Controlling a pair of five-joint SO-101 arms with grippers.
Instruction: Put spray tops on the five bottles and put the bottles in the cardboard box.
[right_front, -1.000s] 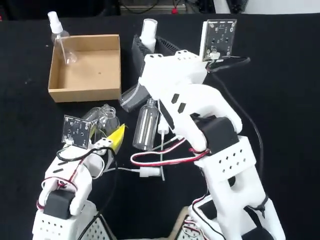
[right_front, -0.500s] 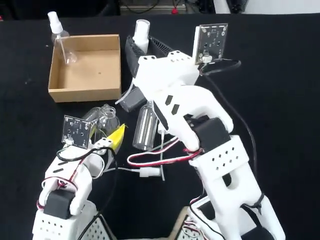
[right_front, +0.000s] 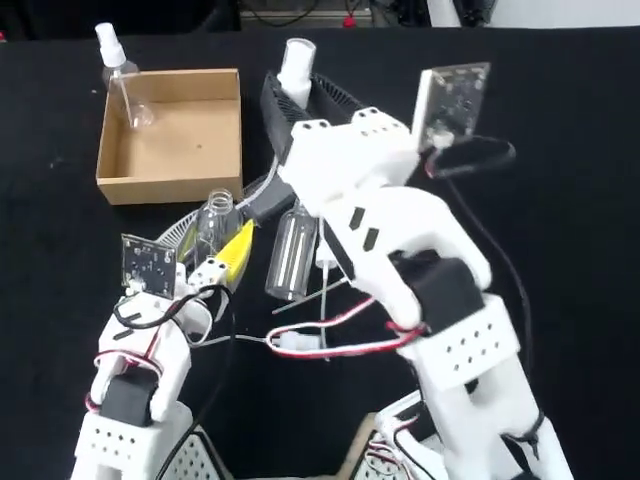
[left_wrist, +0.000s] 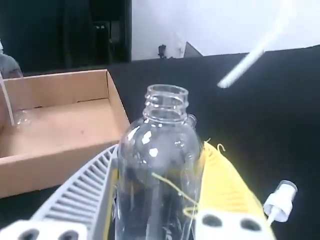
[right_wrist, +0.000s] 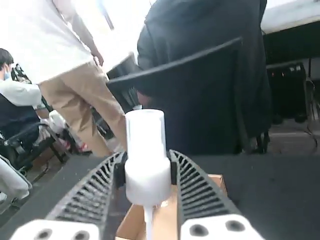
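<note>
- The left claw (right_front: 218, 228) is gripping an open bottle (right_front: 214, 222) by its body, one grey finger and one yellow finger pressing on opposite sides.
- In the left wrist view the same claw (left_wrist: 161, 152) is holding this bottle (left_wrist: 162, 145) upright, its threaded neck bare and pointing upward.
- The open bottle is sitting just in front of the cardboard box (right_front: 168, 188), near the box's front right corner and outside it.
- The right claw (right_front: 297, 86) is clamping a spray top (right_front: 297, 56) between its two black ribbed fingers, beyond the box's right wall and above the table (right_front: 560, 200).
- In the right wrist view that claw (right_wrist: 146, 172) is closing on the collar of the white spray top (right_wrist: 145, 131), with the nozzle cap rising above the fingers and the thin tube hanging down between them.
- A capped bottle (right_front: 118, 78) is standing at the box's far left corner, its white spray top already fitted.
- A lying bottle (right_front: 290, 252) is resting on its side on the table between the two arms, uncapped.
- A loose spray top (right_front: 300, 343) is lying on the table nearer the arm bases, apart from the lying bottle.
- The left wrist view is showing the box wall (left_wrist: 119, 112) just beside the held bottle.
</note>
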